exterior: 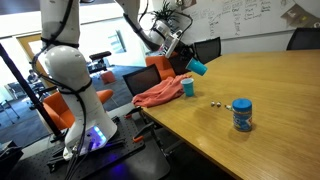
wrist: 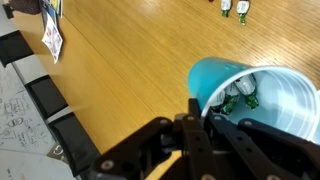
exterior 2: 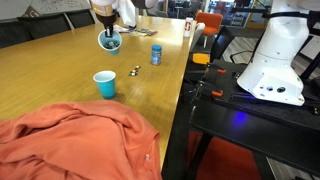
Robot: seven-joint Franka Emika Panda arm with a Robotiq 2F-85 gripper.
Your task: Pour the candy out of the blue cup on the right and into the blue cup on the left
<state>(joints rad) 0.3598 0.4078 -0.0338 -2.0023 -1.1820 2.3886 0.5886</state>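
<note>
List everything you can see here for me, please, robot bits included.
held blue cup: one, blue, raised above the table in the gripper
standing blue cup: one, blue, upright on the table
candies in the held cup: a few, green and white, exact count unclear
loose candies: three, small, on the table between the standing cup and the jar
blue jar: one, blue, lidded, on the table
orange cloth: one, salmon orange, crumpled at the table edge
wooden table: one, light wood
whiteboard: one, white, back wall
robot arm: one, white, beside the table
gripper: one, black, shut on the held cup's rim
</note>
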